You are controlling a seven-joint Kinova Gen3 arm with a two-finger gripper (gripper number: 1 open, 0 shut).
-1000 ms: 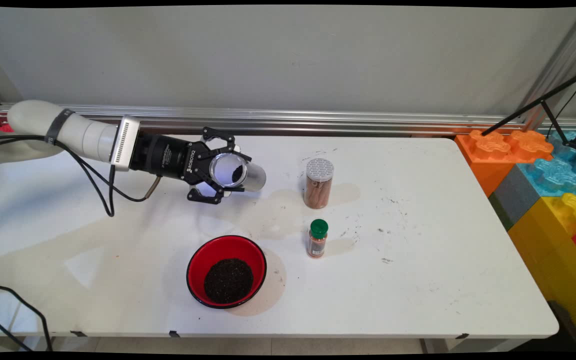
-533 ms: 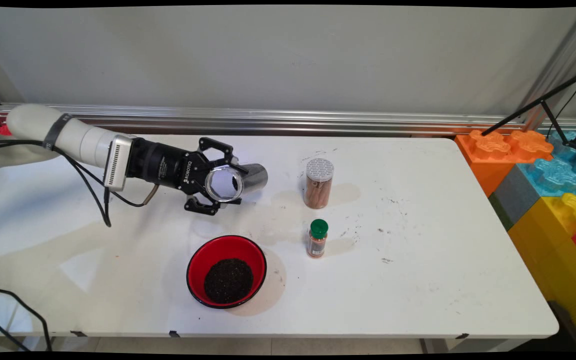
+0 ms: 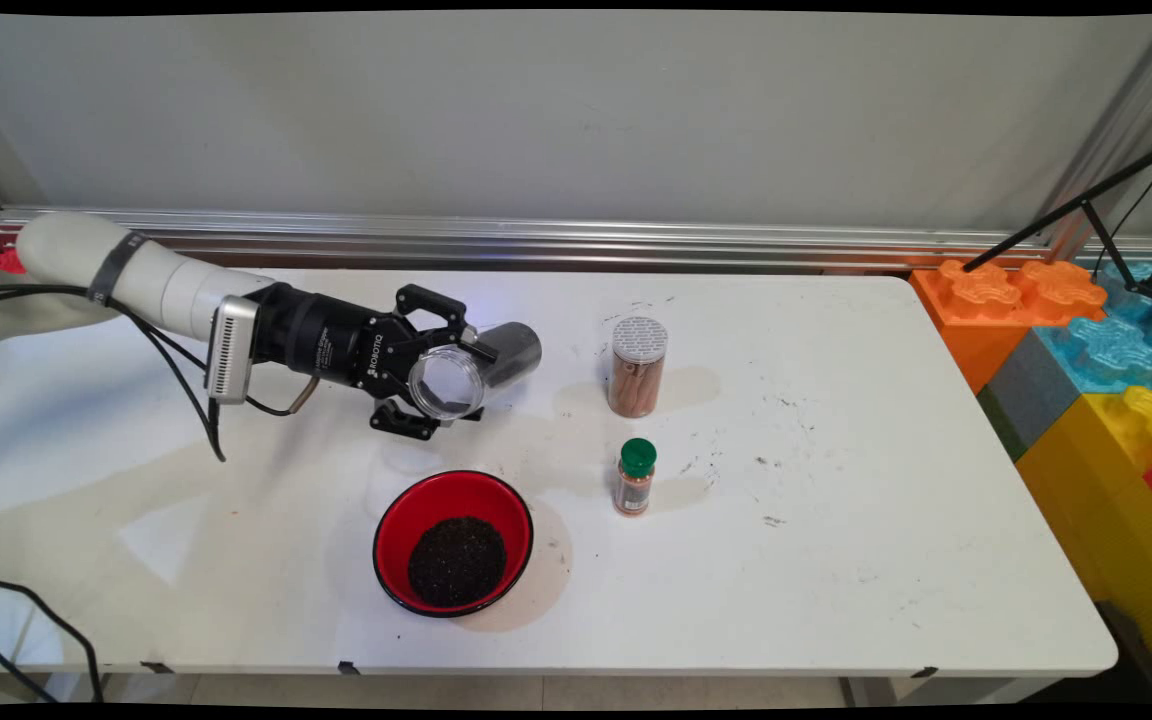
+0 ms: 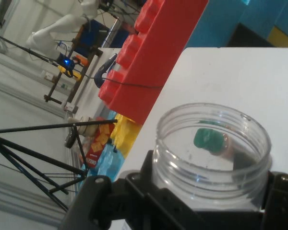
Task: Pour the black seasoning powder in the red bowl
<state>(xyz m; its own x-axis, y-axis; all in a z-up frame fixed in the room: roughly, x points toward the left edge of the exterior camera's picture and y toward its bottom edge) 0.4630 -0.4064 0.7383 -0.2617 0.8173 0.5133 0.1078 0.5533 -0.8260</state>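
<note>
Reading ROBOTIQ in white letters along the black body of the gripper (image 3: 441, 385), showing no other legible text, jar and bottle labels too small to make out

gripper (image 3: 433, 372) around tilted clear jar (image 3: 476, 368)

Bright, even overhead light; soft shadows right of things on worktop (image 3: 836, 480). Main view sharp. Hand view softer, background slightly blurred.
</note>
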